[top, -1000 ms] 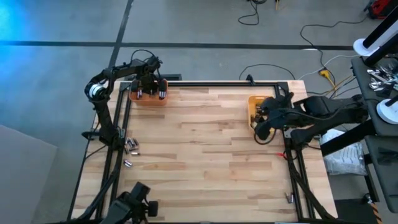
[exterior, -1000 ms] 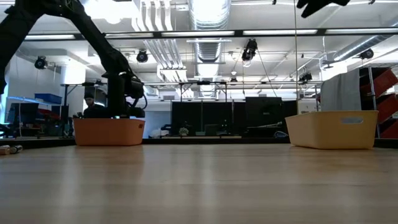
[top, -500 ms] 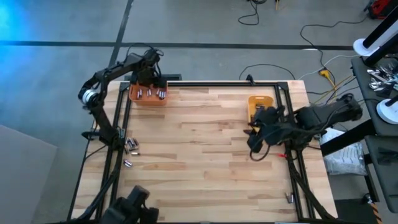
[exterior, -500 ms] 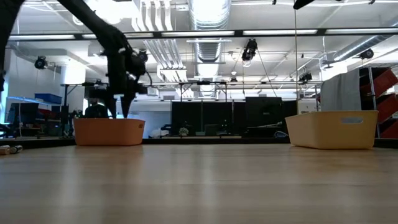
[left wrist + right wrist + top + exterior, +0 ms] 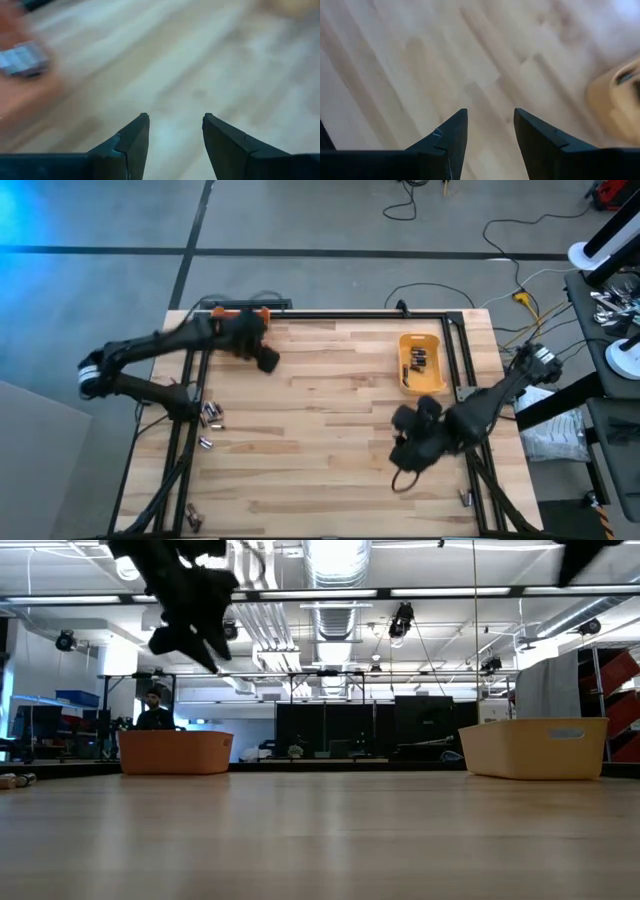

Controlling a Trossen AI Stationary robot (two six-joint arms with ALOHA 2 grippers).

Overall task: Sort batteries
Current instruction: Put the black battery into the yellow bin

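Silvery and dark batteries lie in a loose cluster near the table's left edge, with one more just nearer. Others lie in the yellow bin near the far right. The orange bin at the far left is mostly hidden by my left arm; it holds several batteries. My left gripper hangs open above bare wood beside the orange bin, high up. My right gripper is open over bare wood, nearer than the yellow bin.
Both bins stand on the table's far half: the orange one and the yellow one. Batteries lie at the near left and near right by the frame. A black frame borders the far edge. Bare wood lies between the arms.
My left gripper has risen out of the orange bin and swung toward the table's near and right side, its arm reaching high across the left edge. My right gripper has left the yellow bin and travelled toward the near edge. The batteries on the table have stayed put.
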